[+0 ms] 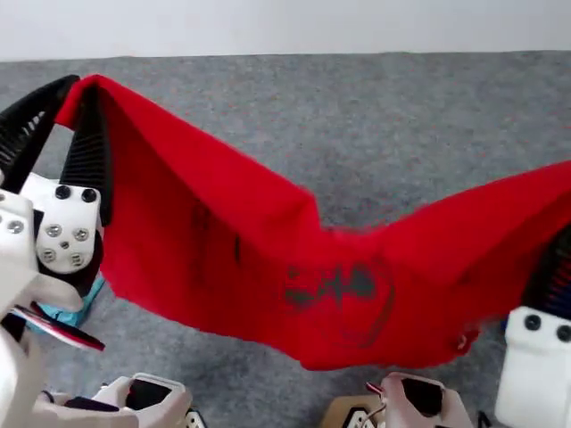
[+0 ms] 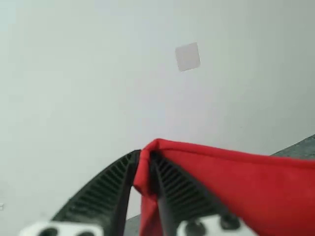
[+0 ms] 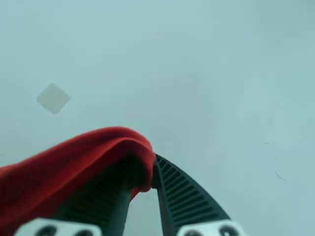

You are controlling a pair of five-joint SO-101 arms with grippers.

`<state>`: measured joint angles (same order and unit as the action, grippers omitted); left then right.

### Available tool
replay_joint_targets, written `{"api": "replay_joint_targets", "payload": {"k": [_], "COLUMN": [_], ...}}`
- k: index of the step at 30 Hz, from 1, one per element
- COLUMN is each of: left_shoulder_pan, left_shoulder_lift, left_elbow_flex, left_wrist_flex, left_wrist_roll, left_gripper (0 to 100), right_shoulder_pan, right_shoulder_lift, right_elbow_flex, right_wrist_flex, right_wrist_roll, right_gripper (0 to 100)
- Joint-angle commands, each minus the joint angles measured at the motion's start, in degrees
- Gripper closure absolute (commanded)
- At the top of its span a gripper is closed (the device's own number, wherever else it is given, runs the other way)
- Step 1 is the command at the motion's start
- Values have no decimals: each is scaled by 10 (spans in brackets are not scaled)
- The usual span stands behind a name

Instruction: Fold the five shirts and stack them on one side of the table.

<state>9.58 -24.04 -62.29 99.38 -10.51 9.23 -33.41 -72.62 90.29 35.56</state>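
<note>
1. Stage, as judged: early; red shirt (image 1: 268, 259) held up in the air over the table (image 1: 419, 116), spread wide and not yet folded; reads as the spread-out before a first fold.
2. Left gripper (image 2: 146, 156): jaws closed on a bunched edge of the red shirt; cloth pinched between the jaw tips and trailing away from them to one side.
3. Right gripper (image 3: 146, 169): jaws closed on the opposite edge; cloth draped over one jaw and pinched against the other.
4. Position of the shirt: strung from one pair of jaws to the other; sags in the middle, well below both; dark print (image 1: 343, 290) on the lowest part of the sag; contact with the table surface not determinable.
5. Left to do, as judged: lay this shirt flat, fold it, set it at one side; repeat for the others; counts as none of five completed, so far as can be judged.
6. Surroundings: teal item (image 1: 85, 303) below the jaws of one arm, nature not determinable; pale wall (image 2: 74, 73) with a small square patch (image 2: 187, 56) beyond the jaw tips in both wrist views.
7. Obstructions: spread cloth screens much of the table beneath the jaws; arm bases (image 1: 147, 397) near the low hem; risk, as judged, of the hem catching on them during lowering.
</note>
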Motion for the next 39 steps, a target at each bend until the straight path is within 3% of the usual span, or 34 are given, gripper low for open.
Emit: {"api": "replay_joint_targets", "payload": {"k": [1,12,17,23,31,39], "left_shoulder_pan": [4,3,-62,-129,-130,-134], "left_shoulder_lift": [-2,-1,4,4,18,200], "left_elbow_flex": [-5,97,214,418,692,708], "left_wrist_flex": [11,11,-6,-149,-424,-564], "left_wrist_roll": [-2,-5,-6,-6,-45,-54], "left_gripper": [994,994,994,994,994,994], "right_shoulder_pan": [7,3,-1,-22,-22,-20], "right_shoulder_lift": [7,92,156,261,437,614], "right_elbow_flex": [1,1,1,1,-2,-3], "right_wrist_flex": [-9,-8,14,42,32,-59], "right_wrist_roll": [6,-5,-27,-28,-80,-80], "right_gripper": [989,989,989,988,988,988]}}
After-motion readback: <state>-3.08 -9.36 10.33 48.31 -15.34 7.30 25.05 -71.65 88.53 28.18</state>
